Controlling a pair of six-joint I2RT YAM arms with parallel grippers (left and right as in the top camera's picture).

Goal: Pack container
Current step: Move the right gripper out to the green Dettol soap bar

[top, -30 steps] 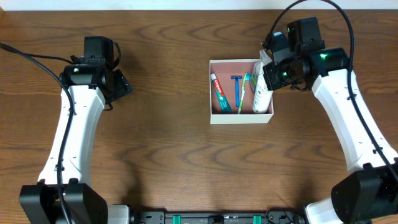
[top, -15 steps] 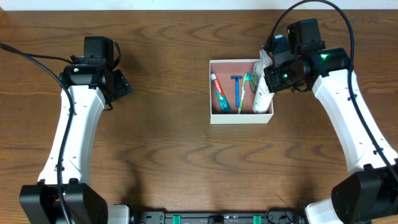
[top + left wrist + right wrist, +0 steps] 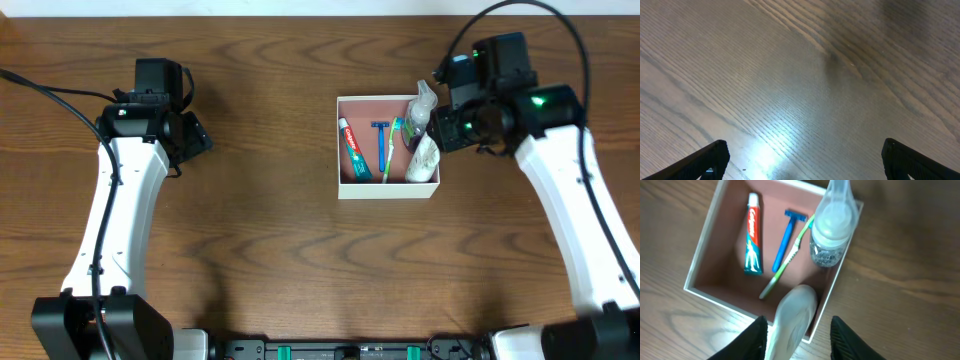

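The container (image 3: 388,192) is a square white-walled box with a pink-brown floor, right of the table's centre. In it lie a toothpaste tube (image 3: 353,150), a blue razor (image 3: 380,145) and a green toothbrush (image 3: 394,148). A clear capped bottle (image 3: 420,105) stands in its far right corner. A white tube (image 3: 423,158) leans on the right wall. My right gripper (image 3: 442,128) hovers over that wall. In the right wrist view its jaws (image 3: 799,330) stand apart around the white tube (image 3: 792,317), with a gap on the right side. My left gripper (image 3: 195,140) is open over bare wood (image 3: 805,150).
The right wrist view shows the container's rim (image 3: 700,260), the toothpaste tube (image 3: 753,235), razor (image 3: 785,237), toothbrush (image 3: 785,270) and bottle (image 3: 832,227). Brown wooden table (image 3: 260,230) all round; the arm bases sit at the front edge.
My right gripper's jaws have spread apart and the arm has shifted a little right. The white tube has settled lower against the container's right wall. The left arm has not moved.
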